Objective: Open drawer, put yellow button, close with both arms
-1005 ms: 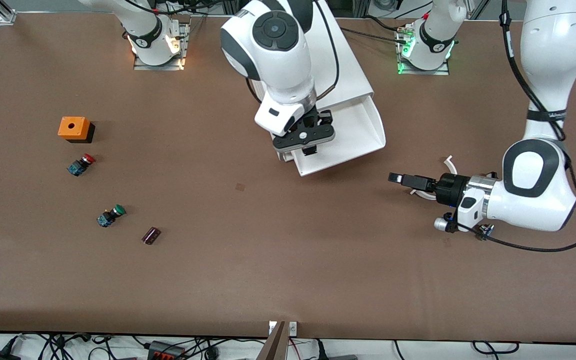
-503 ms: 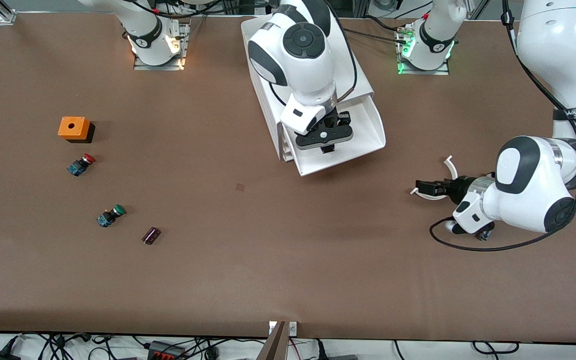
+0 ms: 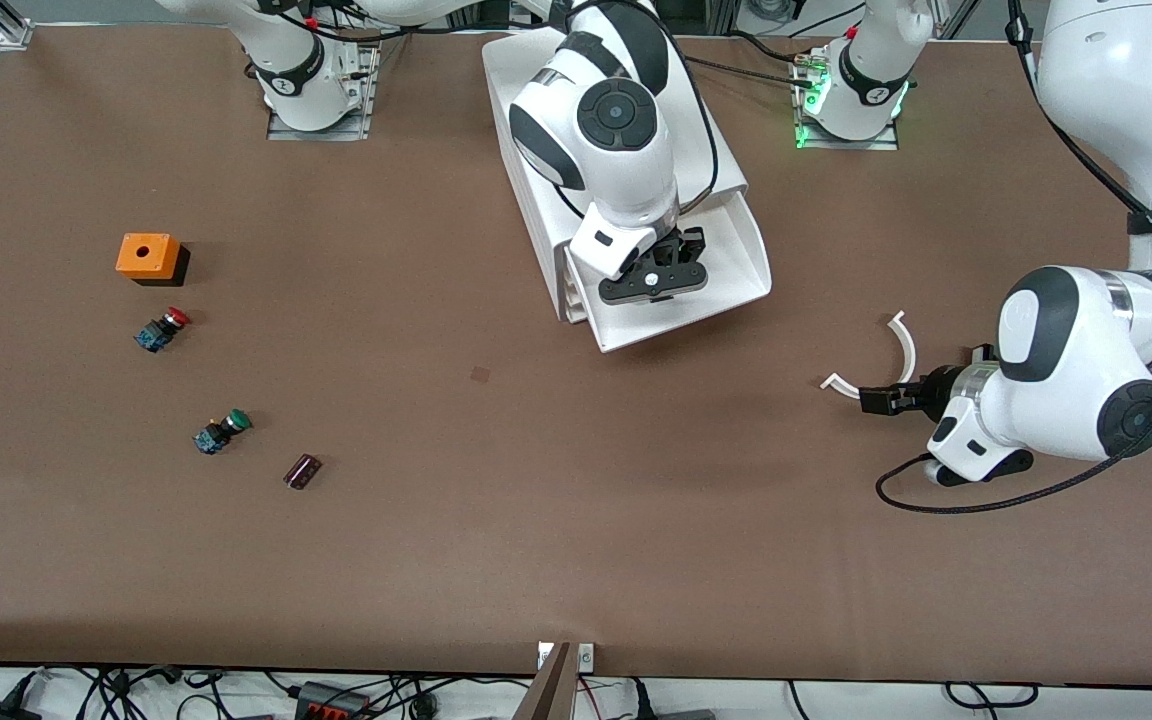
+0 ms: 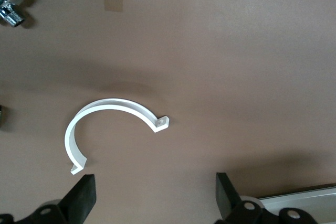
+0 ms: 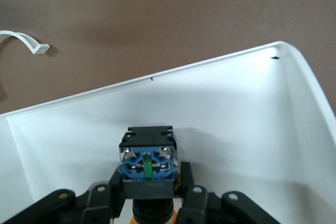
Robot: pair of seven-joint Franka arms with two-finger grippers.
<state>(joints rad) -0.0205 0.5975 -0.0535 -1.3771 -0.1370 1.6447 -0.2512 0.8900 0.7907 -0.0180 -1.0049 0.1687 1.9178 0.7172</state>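
Right gripper [image 3: 658, 276]: over the open drawer [image 3: 736, 262] of the white cabinet [image 3: 536, 70], fingers [image 5: 190, 188] pinching the yellow button [image 5: 148, 163] above the tray floor (blue-and-black body plain in the right wrist view, its yellow cap mostly hidden beneath; the button itself is concealed by the gripper in the front view). Left gripper [image 3: 878, 400]: high over the table [image 3: 576, 520] beside a white curved clip [image 3: 894, 352], fingers [image 4: 81, 195] spread apart with nothing between them, their tips in view at the left wrist view's bottom edge. Toward the right arm's end: orange box [image 3: 148, 257], red button [image 3: 162, 329], green button [image 3: 222, 430], small dark cylinder [image 3: 302, 471].
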